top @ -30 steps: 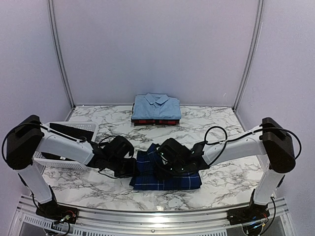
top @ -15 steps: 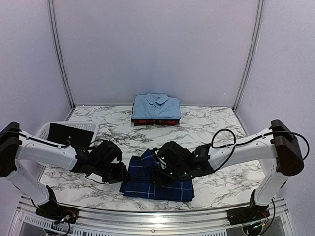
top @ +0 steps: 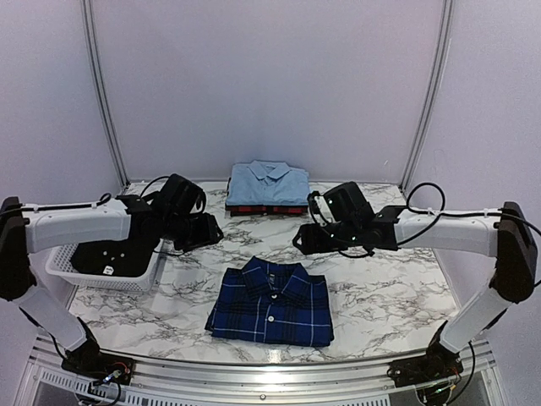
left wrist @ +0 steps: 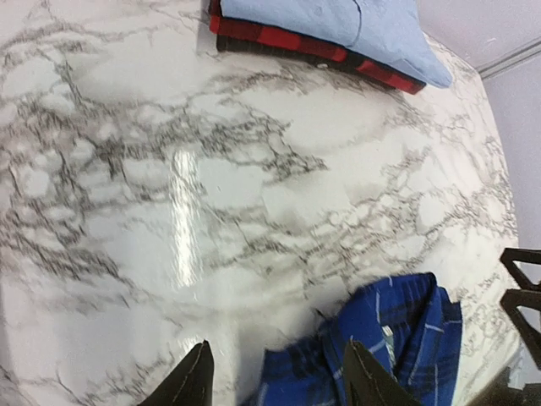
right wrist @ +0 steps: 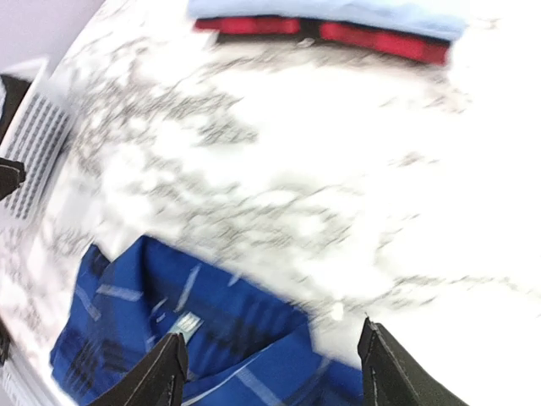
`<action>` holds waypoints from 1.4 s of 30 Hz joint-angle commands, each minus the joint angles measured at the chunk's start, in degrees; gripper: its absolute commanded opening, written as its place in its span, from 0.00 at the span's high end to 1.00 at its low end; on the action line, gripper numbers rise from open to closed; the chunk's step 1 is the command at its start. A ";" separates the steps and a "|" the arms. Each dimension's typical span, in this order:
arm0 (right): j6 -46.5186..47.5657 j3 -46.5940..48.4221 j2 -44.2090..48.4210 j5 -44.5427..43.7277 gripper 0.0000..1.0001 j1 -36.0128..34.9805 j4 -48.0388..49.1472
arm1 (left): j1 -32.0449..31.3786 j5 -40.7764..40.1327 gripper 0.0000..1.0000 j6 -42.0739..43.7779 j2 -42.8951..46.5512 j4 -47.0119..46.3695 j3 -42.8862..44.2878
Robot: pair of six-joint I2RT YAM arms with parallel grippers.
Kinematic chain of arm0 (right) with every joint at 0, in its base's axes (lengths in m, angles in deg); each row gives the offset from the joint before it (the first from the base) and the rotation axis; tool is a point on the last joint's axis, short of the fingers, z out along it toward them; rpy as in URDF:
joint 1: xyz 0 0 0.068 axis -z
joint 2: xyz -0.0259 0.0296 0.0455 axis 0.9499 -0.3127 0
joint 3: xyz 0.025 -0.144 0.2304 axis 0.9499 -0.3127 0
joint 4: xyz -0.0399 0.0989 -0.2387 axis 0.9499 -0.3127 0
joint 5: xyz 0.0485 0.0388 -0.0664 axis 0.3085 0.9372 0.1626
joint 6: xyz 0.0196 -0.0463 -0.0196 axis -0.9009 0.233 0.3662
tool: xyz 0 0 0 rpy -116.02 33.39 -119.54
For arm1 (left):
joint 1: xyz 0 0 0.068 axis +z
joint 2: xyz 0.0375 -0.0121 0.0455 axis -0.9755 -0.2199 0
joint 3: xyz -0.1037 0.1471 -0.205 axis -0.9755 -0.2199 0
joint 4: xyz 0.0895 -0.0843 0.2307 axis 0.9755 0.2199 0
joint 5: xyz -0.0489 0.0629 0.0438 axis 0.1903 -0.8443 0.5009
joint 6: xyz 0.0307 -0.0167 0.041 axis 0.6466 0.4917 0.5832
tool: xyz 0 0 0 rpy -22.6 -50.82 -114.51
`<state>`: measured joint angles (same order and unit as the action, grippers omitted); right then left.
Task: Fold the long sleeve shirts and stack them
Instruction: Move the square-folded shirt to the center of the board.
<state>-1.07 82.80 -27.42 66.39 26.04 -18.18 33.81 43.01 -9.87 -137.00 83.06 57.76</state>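
The navy blue plaid shirt [top: 270,303] lies folded, collar up, on the marble table near the front; it also shows in the left wrist view [left wrist: 389,347] and the right wrist view [right wrist: 194,338]. The light blue shirt [top: 269,182] lies folded on the red-and-black plaid shirt [top: 267,208] at the back centre. My left gripper [top: 208,231] is open and empty, raised left of the navy shirt [left wrist: 279,381]. My right gripper [top: 306,239] is open and empty, raised above the navy shirt's right side [right wrist: 270,368].
A white slotted basket [top: 106,275] with a dark cloth inside stands at the left edge under my left arm. Marble table surface [top: 380,288] shows around the shirts. Walls close the back and sides.
The left gripper let go of the navy plaid shirt and both grippers lifted up and outward, left to the left, right to the right. The shirt now lies flat and folded.
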 commanded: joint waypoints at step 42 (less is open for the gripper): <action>-16.61 31.97 -48.07 36.12 0.72 29.99 24.91 | 19.27 18.89 0.67 8.38 -52.60 -13.25 41.08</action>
<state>-15.72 111.93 -73.34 101.25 55.64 5.30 52.79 60.35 -1.67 -186.33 69.16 96.42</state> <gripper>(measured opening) 0.279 0.324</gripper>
